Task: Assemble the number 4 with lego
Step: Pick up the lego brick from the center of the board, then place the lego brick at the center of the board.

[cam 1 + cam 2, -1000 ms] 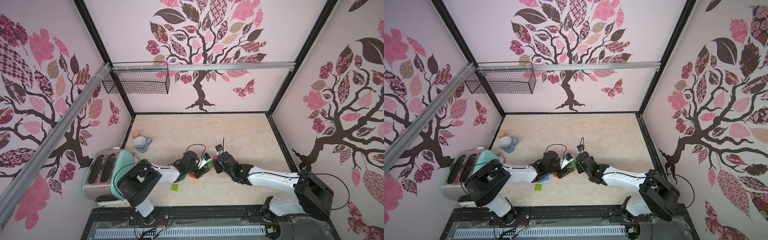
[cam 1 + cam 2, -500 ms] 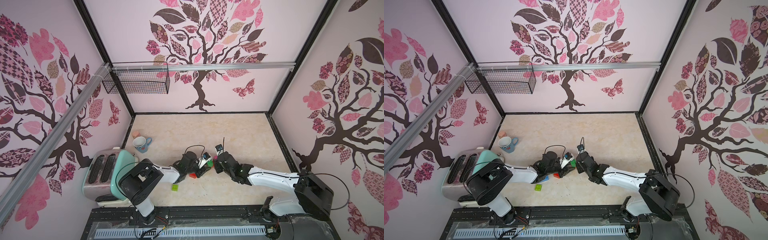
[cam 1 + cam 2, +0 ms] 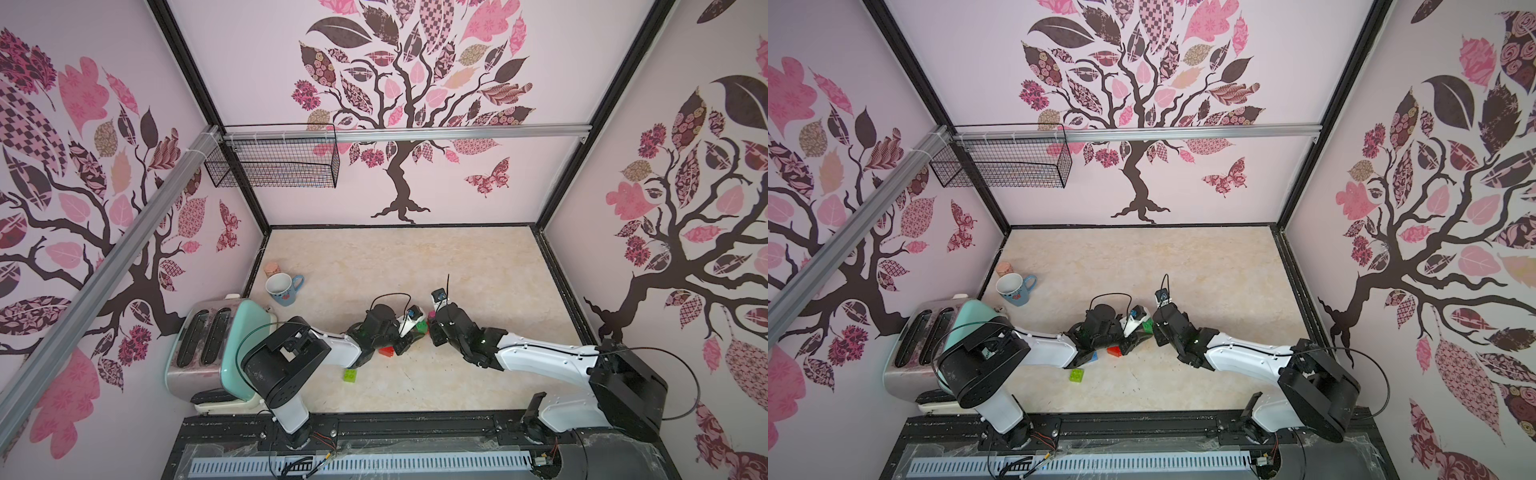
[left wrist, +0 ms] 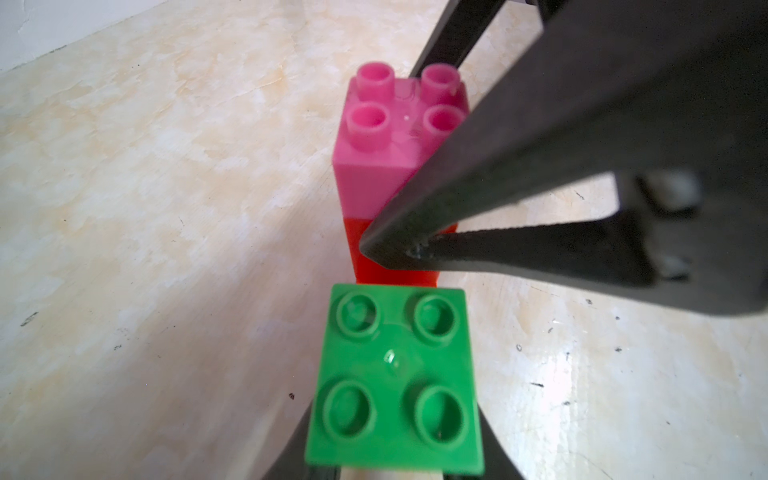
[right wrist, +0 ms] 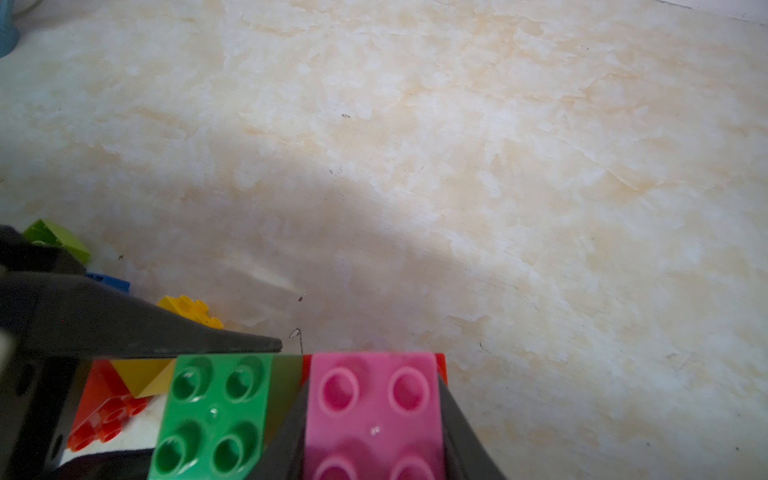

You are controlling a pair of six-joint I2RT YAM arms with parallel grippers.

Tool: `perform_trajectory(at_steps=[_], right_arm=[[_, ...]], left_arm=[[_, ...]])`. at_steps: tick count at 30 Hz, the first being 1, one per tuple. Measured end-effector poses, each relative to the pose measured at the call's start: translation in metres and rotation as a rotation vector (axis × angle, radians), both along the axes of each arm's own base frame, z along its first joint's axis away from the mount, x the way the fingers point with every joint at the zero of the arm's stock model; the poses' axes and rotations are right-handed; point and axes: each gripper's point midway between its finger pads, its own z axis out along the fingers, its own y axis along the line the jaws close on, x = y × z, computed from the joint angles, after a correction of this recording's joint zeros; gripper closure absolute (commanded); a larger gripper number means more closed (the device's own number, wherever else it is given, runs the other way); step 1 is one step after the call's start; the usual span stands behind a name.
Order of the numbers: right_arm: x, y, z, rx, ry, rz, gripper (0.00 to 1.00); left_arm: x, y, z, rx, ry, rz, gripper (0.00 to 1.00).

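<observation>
Ideally, with the left hand clenched on the green brick just beside the pink brick, which the right hand grasps atop a red brick, keep the green brick's edges square to the pink brick and press it straight down.

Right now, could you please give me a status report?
Left gripper shut on green square studded plastic brick. Right gripper shut on pink square brick atop red brick. Loose yellow brick lies aside.

Lego: glossy plast.; table matt (scuffed)
</observation>
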Motion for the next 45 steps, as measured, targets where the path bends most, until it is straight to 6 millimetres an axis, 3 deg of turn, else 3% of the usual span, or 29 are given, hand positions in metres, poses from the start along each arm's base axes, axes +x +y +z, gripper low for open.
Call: perform_trajectory(at_steps=[4, 5, 11, 13, 17, 21, 22, 23, 28, 37, 45], right_arm=[[0.0, 0.0, 0.0, 0.0, 0.0, -0.001, 1.0], [0.0, 0.0, 0.0, 0.0, 0.0, -0.001, 0.98], [-0.003, -0.003, 0.001, 0.003, 0.007, -0.001, 0.51], [-0.013, -0.009, -0.005, -0.007, 0.044, 0.008, 0.34], [-0.032, -0.028, -0.014, -0.032, 0.082, 0.012, 0.26], [-0.036, -0.036, 0.011, 0.026, 0.035, -0.002, 0.19], [-0.036, -0.038, 0.02, 0.051, 0.013, -0.012, 0.03], [-0.036, -0.04, 0.027, 0.07, -0.006, -0.016, 0.01], [-0.043, -0.05, 0.062, 0.186, -0.121, -0.012, 0.01], [-0.034, -0.088, 0.082, 0.227, -0.264, -0.198, 0.01], [-0.007, -0.145, 0.081, 0.317, -0.299, -0.492, 0.01]], left_arm=[[0.0, 0.0, 0.0, 0.001, -0.003, 0.0, 1.0], [0.0, 0.0, 0.0, 0.001, -0.004, 0.001, 1.0], [0.0, -0.001, 0.0, 0.005, -0.005, 0.01, 1.0], [-0.002, -0.002, 0.001, 0.005, -0.001, 0.012, 1.0], [-0.001, 0.0, 0.0, 0.009, 0.002, 0.025, 1.0], [-0.001, 0.002, 0.001, 0.011, 0.008, 0.039, 1.0], [-0.001, 0.003, 0.001, 0.013, 0.013, 0.044, 1.0], [-0.001, 0.003, 0.001, 0.014, 0.018, 0.047, 1.0], [-0.003, 0.006, 0.005, 0.008, 0.043, 0.062, 1.0], [-0.001, 0.022, 0.023, 0.003, 0.11, 0.136, 1.0], [0.02, 0.03, 0.076, -0.029, 0.092, 0.252, 1.0]])
